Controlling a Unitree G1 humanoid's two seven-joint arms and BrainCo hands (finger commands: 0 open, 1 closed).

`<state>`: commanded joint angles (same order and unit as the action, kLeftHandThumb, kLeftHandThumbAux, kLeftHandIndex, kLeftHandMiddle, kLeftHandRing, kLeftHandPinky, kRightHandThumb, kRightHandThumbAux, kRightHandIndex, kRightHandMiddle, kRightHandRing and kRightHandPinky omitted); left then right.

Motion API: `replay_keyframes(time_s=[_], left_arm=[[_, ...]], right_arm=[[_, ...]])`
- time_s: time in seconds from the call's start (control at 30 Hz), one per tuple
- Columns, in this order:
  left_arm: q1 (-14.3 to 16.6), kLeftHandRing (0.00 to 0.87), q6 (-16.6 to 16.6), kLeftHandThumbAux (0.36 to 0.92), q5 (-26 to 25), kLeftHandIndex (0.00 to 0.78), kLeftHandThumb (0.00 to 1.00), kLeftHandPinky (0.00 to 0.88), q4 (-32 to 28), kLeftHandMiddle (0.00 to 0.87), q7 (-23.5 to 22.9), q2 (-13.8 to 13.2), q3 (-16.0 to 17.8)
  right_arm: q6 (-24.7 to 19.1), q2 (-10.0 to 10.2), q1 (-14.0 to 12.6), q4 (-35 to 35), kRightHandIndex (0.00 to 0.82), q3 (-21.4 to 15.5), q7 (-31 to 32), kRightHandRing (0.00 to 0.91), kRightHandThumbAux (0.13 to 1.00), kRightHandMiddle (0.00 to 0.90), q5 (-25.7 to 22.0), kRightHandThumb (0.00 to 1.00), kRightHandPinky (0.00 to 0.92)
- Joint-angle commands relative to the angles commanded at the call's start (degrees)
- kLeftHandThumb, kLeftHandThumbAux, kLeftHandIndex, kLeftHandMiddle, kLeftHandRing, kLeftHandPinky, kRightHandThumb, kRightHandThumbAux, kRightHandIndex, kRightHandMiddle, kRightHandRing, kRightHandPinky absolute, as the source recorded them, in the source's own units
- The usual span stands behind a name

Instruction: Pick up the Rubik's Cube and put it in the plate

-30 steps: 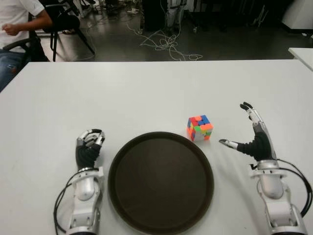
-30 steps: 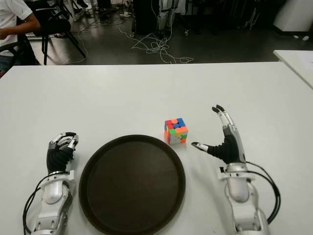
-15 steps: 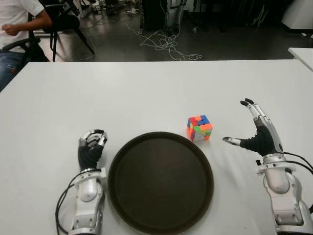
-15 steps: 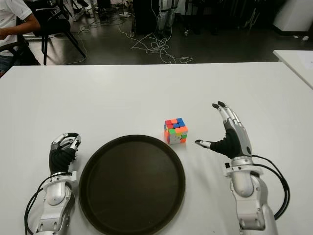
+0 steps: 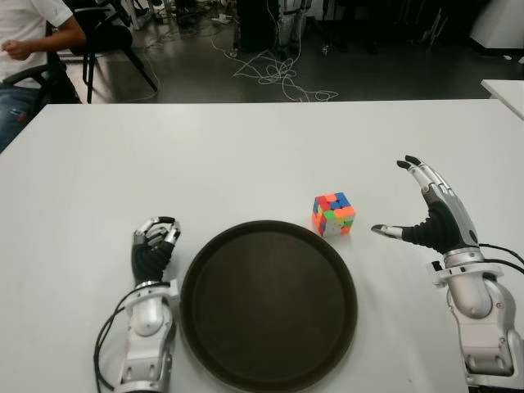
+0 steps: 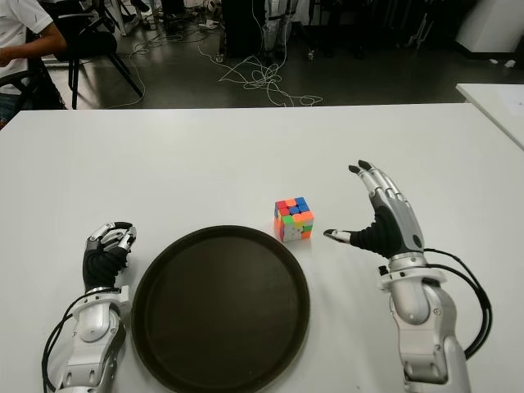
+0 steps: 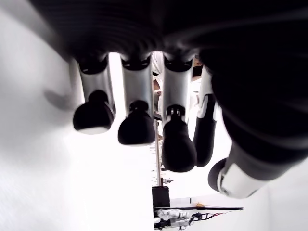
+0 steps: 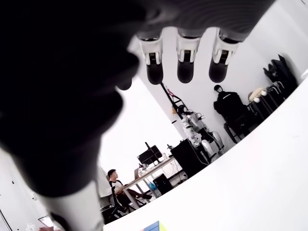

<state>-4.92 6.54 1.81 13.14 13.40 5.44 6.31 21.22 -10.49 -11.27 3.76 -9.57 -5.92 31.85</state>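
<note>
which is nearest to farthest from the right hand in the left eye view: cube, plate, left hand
From the open right hand:
1. Rubik's Cube, just to its left on the table, thumb pointing toward it.
2. Plate, further left and nearer the robot; its rim lies beside the cube.
3. Left hand, curled, beyond the plate's far left edge.

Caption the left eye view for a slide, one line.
Open right robot hand beside the Rubik's Cube, behind the empty plate; left robot hand curled at the plate's left.
</note>
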Motion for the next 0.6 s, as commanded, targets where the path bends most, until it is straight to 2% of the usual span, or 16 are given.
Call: replay_keyframes(time_s=[0.1, 0.17, 0.23, 0.33, 0.37, 0.4, 0.43, 0.47, 0.57, 0.6], left_arm=[[0.2, 0.814, 0.3, 0.703, -0.3, 0.445, 0.710, 0.825, 0.7, 0.789, -0.2, -0.2, 0.2], [0.5, 0.815, 0.6, 0.702, -0.7, 0.445, 0.710, 0.825, 1.2, 0.789, -0.8, -0.5, 0.4], [0.7, 0.815, 0.9, 0.702, -0.9, 0.445, 0.711, 0.825, 1.5, 0.790, -1.2, -0.7, 0.5], [0.8, 0.816, 1.1, 0.702, -1.2, 0.445, 0.711, 0.825, 1.8, 0.790, -1.4, -0.9, 0.7], [0.9, 0.816, 1.3, 0.702, -1.4, 0.445, 0.711, 0.825, 1.9, 0.790, -1.6, -0.9, 0.8], [0.9, 0.815, 1.4, 0.702, -1.5, 0.445, 0.711, 0.825, 2.0, 0.790, -1.7, -0.9, 0.9], [0.9, 0.814, 1.5, 0.702, -1.7, 0.445, 0.711, 0.825, 2.0, 0.789, -1.8, -1.0, 1.0], [0.9, 0.814, 1.5, 0.702, -1.8, 0.445, 0.711, 0.825, 2.0, 0.788, -1.8, -1.0, 1.1], [1.0, 0.814, 1.5, 0.702, -2.0, 0.445, 0.710, 0.826, 2.1, 0.789, -2.0, -1.2, 1.2], [0.9, 0.814, 1.5, 0.702, -2.0, 0.445, 0.710, 0.826, 2.1, 0.789, -2.1, -1.2, 1.3]], right_arm=[[5.8, 2.5, -0.7, 7.4, 0.081, -1.3, -3.4, 0.119, 0.851, 0.122, -5.2, 0.000, 0.151], [5.6, 6.5, 0.7, 13.7, 0.105, -5.2, 1.0, 0.141, 0.841, 0.154, -17.5, 0.000, 0.136], [4.8, 8.7, 1.6, 16.4, 0.119, -7.1, 3.3, 0.150, 0.835, 0.170, -24.6, 0.000, 0.127], [4.3, 9.8, 1.8, 17.3, 0.188, -7.2, 3.8, 0.222, 0.839, 0.240, -28.5, 0.000, 0.213], [1.8, 11.9, 1.8, 15.3, 0.200, -7.1, 3.1, 0.234, 0.840, 0.253, -30.8, 0.000, 0.228], [-0.5, 14.1, 1.7, 13.0, 0.261, -6.9, 2.2, 0.313, 0.853, 0.322, -33.2, 0.004, 0.321], [-2.1, 15.6, 1.6, 11.4, 0.397, -6.7, 1.5, 0.473, 0.868, 0.473, -34.9, 0.027, 0.499], [-3.1, 16.7, 1.5, 10.1, 0.483, -6.4, 1.0, 0.575, 0.876, 0.570, -36.4, 0.051, 0.614], [-3.4, 17.7, 1.4, 9.1, 0.654, -5.3, 0.1, 0.741, 0.876, 0.735, -38.1, 0.111, 0.766], [-3.2, 18.0, 1.5, 8.8, 0.674, -5.0, -0.1, 0.760, 0.876, 0.754, -38.6, 0.121, 0.782]])
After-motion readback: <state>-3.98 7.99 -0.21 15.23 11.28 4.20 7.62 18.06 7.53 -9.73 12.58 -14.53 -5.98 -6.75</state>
